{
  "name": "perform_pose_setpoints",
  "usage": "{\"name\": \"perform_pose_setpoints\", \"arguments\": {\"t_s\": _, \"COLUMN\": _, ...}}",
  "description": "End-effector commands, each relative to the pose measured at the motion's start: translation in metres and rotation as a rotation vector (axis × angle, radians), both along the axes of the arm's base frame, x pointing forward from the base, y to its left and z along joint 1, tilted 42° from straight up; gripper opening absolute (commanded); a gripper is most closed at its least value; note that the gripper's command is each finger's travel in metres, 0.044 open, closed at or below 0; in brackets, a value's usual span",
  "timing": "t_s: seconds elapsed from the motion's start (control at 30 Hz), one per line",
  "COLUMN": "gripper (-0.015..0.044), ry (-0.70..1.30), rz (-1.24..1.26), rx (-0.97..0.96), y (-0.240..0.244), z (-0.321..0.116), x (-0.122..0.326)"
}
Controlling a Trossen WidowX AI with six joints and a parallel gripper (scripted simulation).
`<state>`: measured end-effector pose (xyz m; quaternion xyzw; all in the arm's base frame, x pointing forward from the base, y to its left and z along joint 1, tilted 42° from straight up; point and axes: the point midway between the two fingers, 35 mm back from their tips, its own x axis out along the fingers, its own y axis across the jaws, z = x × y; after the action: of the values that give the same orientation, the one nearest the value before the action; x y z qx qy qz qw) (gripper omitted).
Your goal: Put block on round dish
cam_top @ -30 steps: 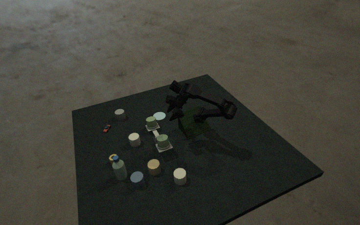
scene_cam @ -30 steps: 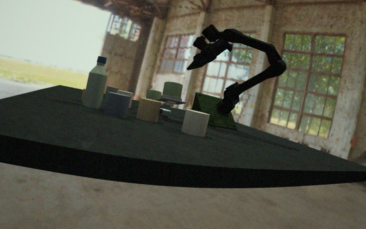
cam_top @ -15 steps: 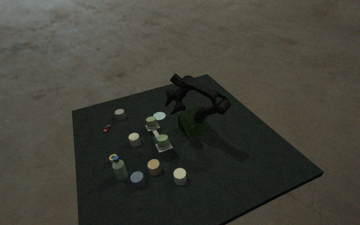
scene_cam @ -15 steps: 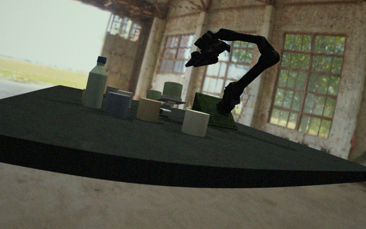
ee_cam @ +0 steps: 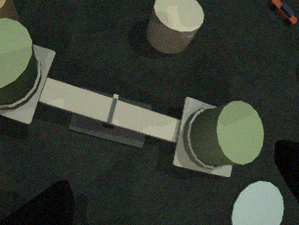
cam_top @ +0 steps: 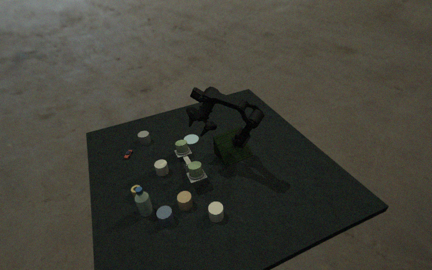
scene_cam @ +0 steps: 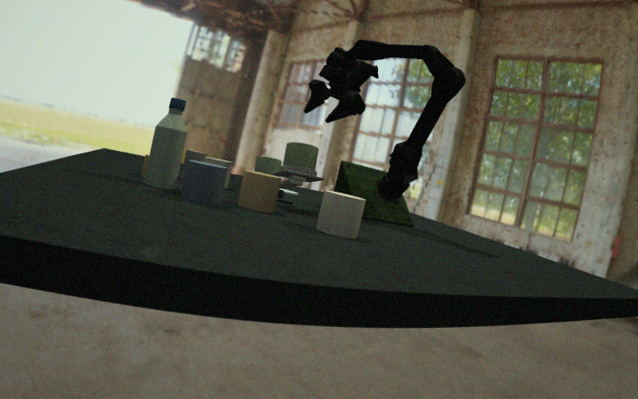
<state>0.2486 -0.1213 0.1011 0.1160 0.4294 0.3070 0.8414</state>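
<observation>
My gripper (cam_top: 196, 130) (scene_cam: 316, 116) (ee_cam: 176, 173) is open and empty, high above the table near the balance's dish side. The balance (cam_top: 186, 159) (ee_cam: 147, 117) has a green cup on each end plate. One green cup (cam_top: 181, 147) (ee_cam: 239, 133) stands beside the round pale dish (cam_top: 191, 139) (ee_cam: 258, 207); its end looks lower. The other green cup (cam_top: 195, 170) (scene_cam: 301, 156) (ee_cam: 12, 54) stands on the end away from the dish, which looks raised. No cup is above the dish. The block is not visible.
A cream cylinder (cam_top: 161, 167) (ee_cam: 176, 29) stands beside the balance. Tan (cam_top: 184, 200), white (cam_top: 216, 211) and blue (cam_top: 164, 213) cylinders and a tall bottle (cam_top: 144, 203) (scene_cam: 164, 150) stand beyond the raised end. A grey cylinder (cam_top: 144, 137) and red toy car (cam_top: 128, 154) are farther off.
</observation>
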Motion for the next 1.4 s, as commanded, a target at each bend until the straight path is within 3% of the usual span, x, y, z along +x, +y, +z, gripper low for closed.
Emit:
{"name": "perform_pose_setpoints", "arguments": {"t_s": 0.0, "gripper": 0.0440, "ry": -0.022, "rz": 0.095, "rx": -0.042, "y": -0.004, "z": -0.008, "x": 0.008}}
{"name": "perform_pose_setpoints", "arguments": {"t_s": 1.1, "gripper": 0.0440, "ry": -0.369, "rz": 1.112, "rx": -0.245, "y": -0.003, "z": -0.134, "x": 0.076}}
{"name": "perform_pose_setpoints", "arguments": {"t_s": 1.37, "gripper": 0.0440, "ry": -0.389, "rz": 1.159, "rx": -0.245, "y": 0.001, "z": -0.143, "x": 0.078}}
